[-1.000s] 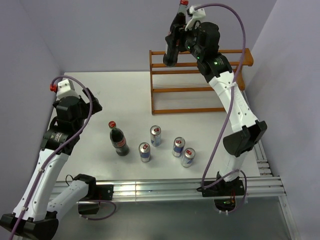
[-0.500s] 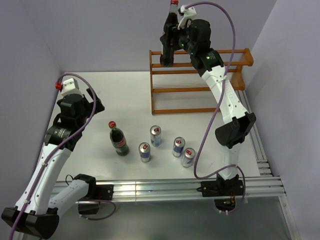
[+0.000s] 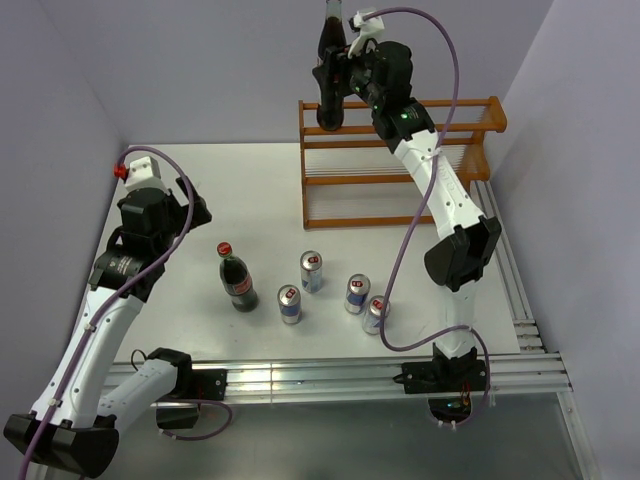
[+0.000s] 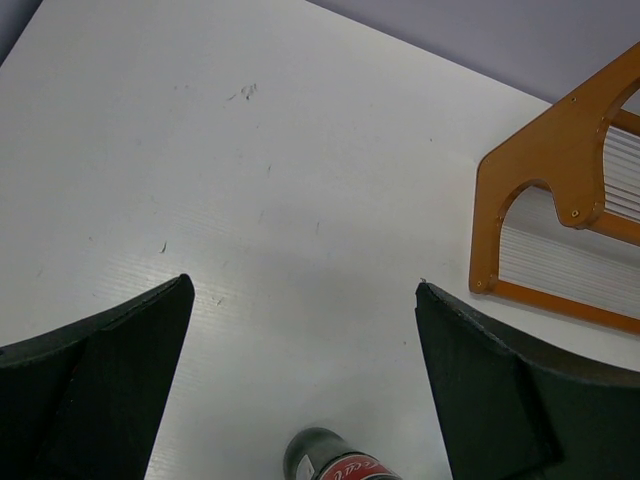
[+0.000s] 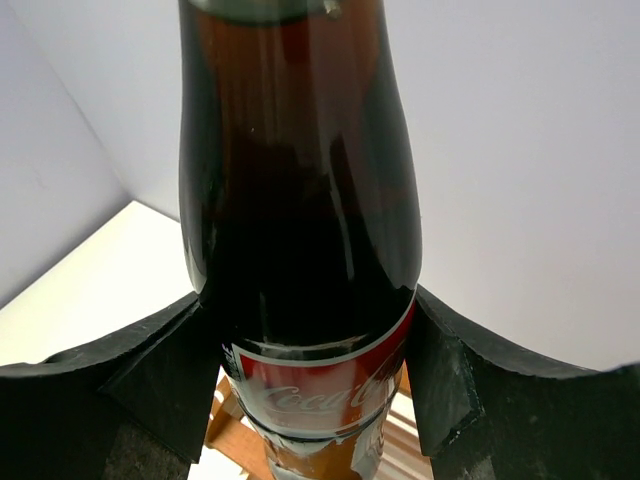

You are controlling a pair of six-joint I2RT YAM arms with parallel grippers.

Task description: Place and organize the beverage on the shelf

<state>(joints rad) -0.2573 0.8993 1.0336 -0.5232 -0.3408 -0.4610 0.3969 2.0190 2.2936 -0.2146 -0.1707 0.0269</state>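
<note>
Right gripper [image 3: 335, 78] is clamping a cola bottle [image 5: 300, 200] at its body, upright. The shelf [image 3: 400, 170] is sitting below it, bottle base at the top tier's left end; contact unclear. Left gripper [image 4: 303, 300] is hanging with its jaws wide apart, holding nothing, over the desk [image 3: 230, 190]. The second bottle [image 3: 238, 280] is standing just beneath it, and four cans [image 3: 311, 270] to its right.
</note>
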